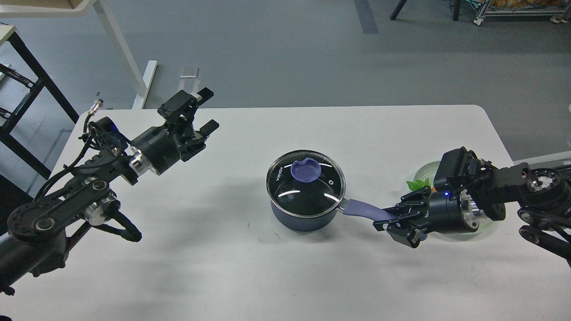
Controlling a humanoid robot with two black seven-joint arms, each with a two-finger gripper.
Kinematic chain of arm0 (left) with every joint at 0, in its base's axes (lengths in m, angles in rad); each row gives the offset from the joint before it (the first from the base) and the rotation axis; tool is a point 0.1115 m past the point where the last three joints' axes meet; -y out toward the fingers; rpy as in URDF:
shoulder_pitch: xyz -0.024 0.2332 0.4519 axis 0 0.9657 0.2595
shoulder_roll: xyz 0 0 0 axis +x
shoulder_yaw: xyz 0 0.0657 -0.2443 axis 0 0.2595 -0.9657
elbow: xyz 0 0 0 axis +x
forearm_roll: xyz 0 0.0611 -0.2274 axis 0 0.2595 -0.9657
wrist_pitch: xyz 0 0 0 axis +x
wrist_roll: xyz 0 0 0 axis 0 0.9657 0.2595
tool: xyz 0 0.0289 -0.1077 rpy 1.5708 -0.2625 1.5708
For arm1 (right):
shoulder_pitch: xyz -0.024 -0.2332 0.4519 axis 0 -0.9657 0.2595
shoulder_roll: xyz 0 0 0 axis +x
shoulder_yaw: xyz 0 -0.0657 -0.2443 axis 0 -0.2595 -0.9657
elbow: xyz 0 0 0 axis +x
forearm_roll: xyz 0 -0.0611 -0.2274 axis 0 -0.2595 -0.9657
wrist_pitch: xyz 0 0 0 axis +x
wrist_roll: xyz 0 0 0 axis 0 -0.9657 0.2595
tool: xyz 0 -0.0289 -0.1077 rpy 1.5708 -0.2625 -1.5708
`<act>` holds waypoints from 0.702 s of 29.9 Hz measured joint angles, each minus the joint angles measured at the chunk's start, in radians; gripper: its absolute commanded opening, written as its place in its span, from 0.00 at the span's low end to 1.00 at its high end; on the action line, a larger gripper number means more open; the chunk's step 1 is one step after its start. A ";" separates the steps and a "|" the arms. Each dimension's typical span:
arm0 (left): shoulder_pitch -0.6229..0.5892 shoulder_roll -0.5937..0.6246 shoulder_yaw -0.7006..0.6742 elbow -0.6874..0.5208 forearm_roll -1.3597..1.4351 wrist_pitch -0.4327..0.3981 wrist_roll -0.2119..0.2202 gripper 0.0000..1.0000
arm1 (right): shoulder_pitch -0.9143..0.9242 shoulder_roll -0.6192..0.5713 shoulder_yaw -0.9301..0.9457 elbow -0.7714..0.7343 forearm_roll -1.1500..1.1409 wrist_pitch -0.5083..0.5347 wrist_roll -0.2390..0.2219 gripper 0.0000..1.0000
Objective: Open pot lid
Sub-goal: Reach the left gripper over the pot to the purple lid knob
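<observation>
A dark blue pot (303, 216) stands in the middle of the white table (250, 276). Its glass lid (305, 183) sits on it, with a purple knob (305, 171) on top. A purple handle (366, 210) points right. My right gripper (395, 219) is shut on the end of the handle. My left gripper (204, 112) is open and empty, above the table's far left part, well left of and behind the pot.
A clear dish with green leaves (421, 183) sits at the right, partly hidden behind my right arm. A dark frame (26, 89) and a white table leg (120, 49) stand beyond the table's far left corner.
</observation>
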 measured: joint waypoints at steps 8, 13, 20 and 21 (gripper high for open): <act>-0.206 -0.024 0.180 -0.133 0.755 0.145 -0.028 0.99 | 0.000 0.004 0.000 0.000 -0.001 0.000 0.000 0.34; -0.356 -0.073 0.441 -0.101 0.957 0.329 -0.028 0.99 | 0.000 0.003 0.000 0.000 -0.001 0.000 0.000 0.34; -0.393 -0.168 0.491 0.029 1.098 0.367 -0.028 0.99 | -0.002 0.002 0.000 0.000 -0.001 0.000 0.000 0.34; -0.394 -0.177 0.492 0.041 1.099 0.367 -0.028 0.99 | -0.002 0.002 0.000 0.000 -0.001 0.000 0.000 0.34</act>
